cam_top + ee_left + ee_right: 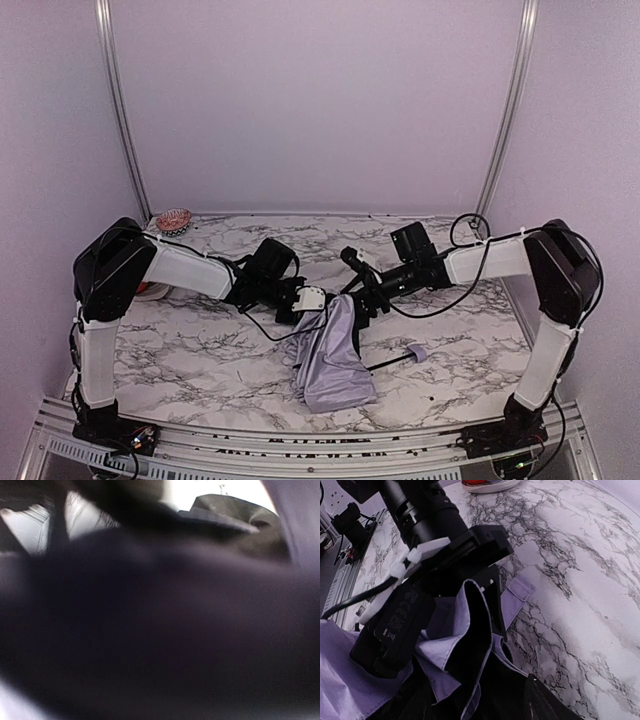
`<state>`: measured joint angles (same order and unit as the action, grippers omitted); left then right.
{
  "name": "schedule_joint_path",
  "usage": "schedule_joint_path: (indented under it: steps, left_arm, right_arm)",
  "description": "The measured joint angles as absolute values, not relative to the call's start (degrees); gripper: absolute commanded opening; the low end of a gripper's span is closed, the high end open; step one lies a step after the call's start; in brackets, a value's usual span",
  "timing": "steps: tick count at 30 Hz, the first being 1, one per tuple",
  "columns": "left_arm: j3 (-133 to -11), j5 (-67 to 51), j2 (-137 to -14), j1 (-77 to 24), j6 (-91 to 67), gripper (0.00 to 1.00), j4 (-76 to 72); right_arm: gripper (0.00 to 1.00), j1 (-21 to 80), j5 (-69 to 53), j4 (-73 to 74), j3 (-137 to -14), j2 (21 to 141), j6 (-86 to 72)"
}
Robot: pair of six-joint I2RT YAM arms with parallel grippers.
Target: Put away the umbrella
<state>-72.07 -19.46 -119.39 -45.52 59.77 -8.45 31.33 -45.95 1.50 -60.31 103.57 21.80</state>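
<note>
top external view had the umbrella point(335, 360) lying near the middle of the marble table point(200, 350). its lavender fabric slumped in a loose heap toward the near edge, and the thin black shaft point(390, 362) ran out to the right to the small handle point(418, 352). just beyond the heap, the left gripper point(312, 300) was pressed together on a fold at the far end of the fabric, holding it a little off the table.

the risk, as i judged it: a pinch on cloth alone could slip. it could also drag the canopy while shaft and handle lay flat, so the folds would bunch rather than wrap round the shaft. the right gripper point(352, 290) sat just beside that same fold, so a careless move by either arm could knock the two together.

whether its fingers were spread or pinching fabric i could not tell, since its own camera showed mostly the other arm and black lining. left wrist view was smothered by dark, blurred cloth. far back at the left, a small reddish dish point(173, 219) was too small to identify.
</note>
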Motion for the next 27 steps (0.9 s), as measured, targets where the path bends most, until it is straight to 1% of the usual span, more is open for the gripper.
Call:
schedule_joint_path:
  steps: [4, 5, 6, 7, 9, 10, 12, 18, 23, 27]
  left_arm:
    - [-71.90, -19.42, -118.85, -45.43, 59.46, 0.00, -9.28]
    - [-71.88, -19.42, -118.78, -45.45, 59.44, 0.00, -9.39]
    - [-71.88, -19.40, -118.78, -45.45, 59.42, 0.00, -9.54]
    - [-71.88, -19.40, -118.78, -45.45, 59.42, 0.00, -9.58]
    - [-71.88, -19.40, -118.78, -45.43, 59.40, 0.00, -9.61]
    - [-71.88, -19.35, -118.78, -45.43, 59.40, 0.00, -9.63]
    - [-71.90, -19.59, -118.74, -45.50, 59.57, 0.00, -9.72]
    - [-72.07, -17.56, -118.74, -44.84, 59.92, 0.00, -9.85]
    - [-73.30, -17.47, -118.91, -43.03, 60.07, 0.00, -9.82]
    - [-74.30, -17.54, -119.02, -42.15, 59.90, 0.00, -9.96]
  right_arm:
    - [0.61, 32.05, -51.77, 2.48, -59.64, 104.88, 24.69]
    - [0.60, 32.60, -53.32, 2.52, -59.05, 104.49, 26.17]
    - [0.57, 33.30, -54.41, 2.63, -58.39, 103.98, 27.33]
    - [0.46, 34.15, -55.09, 2.72, -57.74, 103.50, 28.42]
    - [0.19, 36.25, -55.79, 2.98, -57.21, 103.20, 29.91]
    - [0.10, 36.82, -55.99, 2.98, -57.12, 103.20, 30.63]
    - [0.00, 37.65, -56.03, 3.03, -56.64, 103.20, 30.87]
    - [0.00, 37.78, -56.80, 4.27, -52.34, 101.43, 35.68]
    - [0.00, 37.63, -56.82, 5.72, -51.90, 101.43, 36.75]
    - [0.00, 36.51, -57.95, 6.09, -51.99, 103.72, 36.18]
